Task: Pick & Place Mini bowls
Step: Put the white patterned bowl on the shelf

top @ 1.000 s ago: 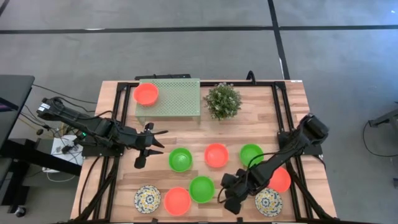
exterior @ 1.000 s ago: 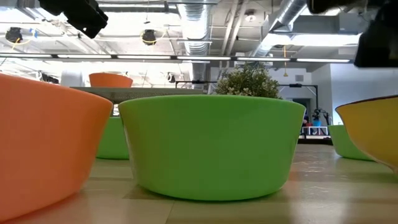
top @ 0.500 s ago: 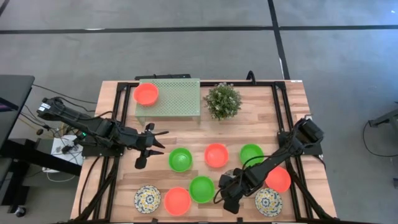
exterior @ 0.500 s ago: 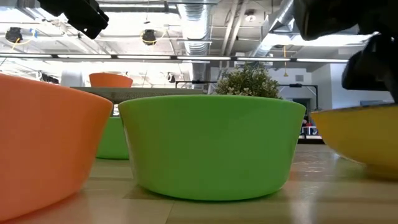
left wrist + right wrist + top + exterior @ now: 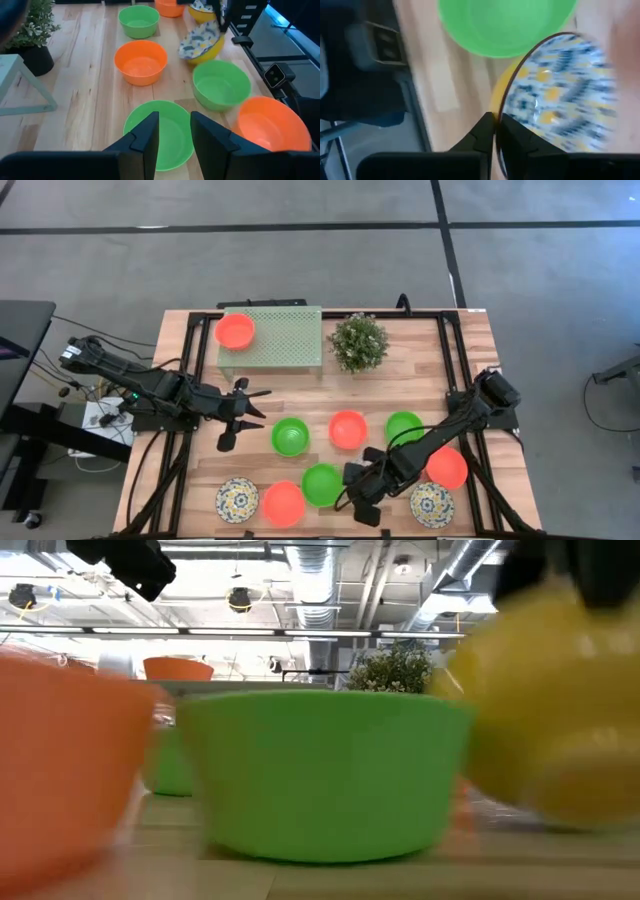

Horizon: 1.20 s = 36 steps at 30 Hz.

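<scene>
Small red-orange, green and cream floral mini bowls stand on the wooden table (image 5: pixel 400 360). My right gripper (image 5: pixel 496 127) is shut on a floral bowl with a yellow outside (image 5: pixel 202 40), at the near middle of the table beside a green bowl (image 5: pixel 323 484). The low view shows this bowl (image 5: pixel 550 710) raised off the table. My left gripper (image 5: pixel 245 418) hangs open at the table's left side, above and short of another green bowl (image 5: pixel 160 135). One red-orange bowl (image 5: pixel 235 330) sits on a pale green perforated stand (image 5: pixel 285 335). My right gripper pinches the floral bowl's rim (image 5: pixel 496 112) between its two fingers, one on the yellow outside and one on the patterned inside. The fingers come from above, slanting down. The bowl hangs tilted below them, clear of the table.
A small bushy potted plant (image 5: pixel 358 342) stands at the far middle. Around the right gripper sit a red-orange bowl (image 5: pixel 447 467), a floral bowl (image 5: pixel 432 504), a green bowl (image 5: pixel 404 427) and a red-orange bowl (image 5: pixel 348 429). At the near left are a red-orange bowl (image 5: pixel 284 503) and a floral bowl (image 5: pixel 237 500).
My right gripper has shut on the floral bowl's rim and risen with it, shifting a little toward the table's left edge. The bowl, which rested on the table a second ago, now hangs tilted and clear of it.
</scene>
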Available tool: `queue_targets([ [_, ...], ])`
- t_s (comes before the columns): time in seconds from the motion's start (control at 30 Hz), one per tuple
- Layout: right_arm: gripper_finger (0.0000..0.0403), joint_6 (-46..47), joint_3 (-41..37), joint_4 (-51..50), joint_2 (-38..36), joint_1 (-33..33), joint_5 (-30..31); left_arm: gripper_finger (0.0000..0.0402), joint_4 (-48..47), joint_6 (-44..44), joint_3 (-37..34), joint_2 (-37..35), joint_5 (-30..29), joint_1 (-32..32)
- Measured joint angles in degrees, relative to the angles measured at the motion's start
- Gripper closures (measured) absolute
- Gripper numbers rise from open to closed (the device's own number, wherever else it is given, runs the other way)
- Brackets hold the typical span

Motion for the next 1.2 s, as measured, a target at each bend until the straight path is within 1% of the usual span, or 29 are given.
queue_targets([
  [0.13, 0.04, -5.5, 6.63, -5.26, -0.07, 0.15, 5.14, 0.0289, 0.55, -0.01, 0.01, 0.0, 0.03, -0.71],
  [0.2, 0.0397, -7.14, 8.35, -7.59, -0.08, -0.08, 8.41, 0.0289, 0.6, 0.0, 0.01, 0.0, 0.06, -1.27],
  [0.3, 0.0394, -11.16, 9.52, -8.62, -0.09, -0.81, 11.29, 0.0289, 0.86, 0.0, 0.01, 0.0, 0.07, -2.06],
  [0.4, 0.04, -19.85, 10.77, -7.24, -0.13, -2.03, 15.05, 0.0289, 0.94, 0.01, 0.01, 0.0, 0.06, -2.77],
  [0.53, 0.0395, -31.52, 12.18, -6.78, -0.13, -5.47, 21.46, 0.0289, 1.51, -0.08, 0.03, -0.02, -0.04, -3.58],
  [0.57, 0.0395, -34.21, 12.66, -6.53, -0.13, -6.79, 21.79, 0.0289, 1.55, 0.02, 0.03, -0.15, -0.42, -3.78],
  [0.67, 0.0398, -40.82, 13.2, -4.98, -0.2, -11.37, 22.29, 0.0289, 1.59, 0.17, 0.68, -0.98, -4.73, -4.23],
  [0.73, 0.04, -45.38, 13.27, -2.85, -0.2, -14.45, 22.25, 0.0289, 1.62, 0.21, 1.08, -2.22, -6.53, -4.28],
  [0.87, 0.0399, -57.13, 13.49, 0.17, -0.22, -19.93, 22.3, 0.0289, 1.57, 0.21, 1.23, -5.24, -6.51, -4.32],
  [0.93, 0.0398, -62.91, 14.67, 0.96, -0.13, -22.42, 22.27, 0.0289, 1.55, 0.21, 1.23, -6.7, -6.52, -4.31],
  [1.03, 0.04, -71.58, 16.69, 5.09, 0.41, -26.19, 22.3, 0.0289, 1.56, 0.29, 1.23, -8.83, -6.52, -4.28],
  [1.07, 0.04, -74.15, 17.52, 4.86, 0.62, -27.37, 22.29, 0.0289, 1.56, 0.53, 1.23, -9.49, -6.52, -4.28],
  [1.2, 0.0401, -80.88, 21.9, 5.7, 1.91, -32.11, 21.79, 0.0289, 1.61, 0.65, 1.23, -11.81, -6.52, -4.26],
])
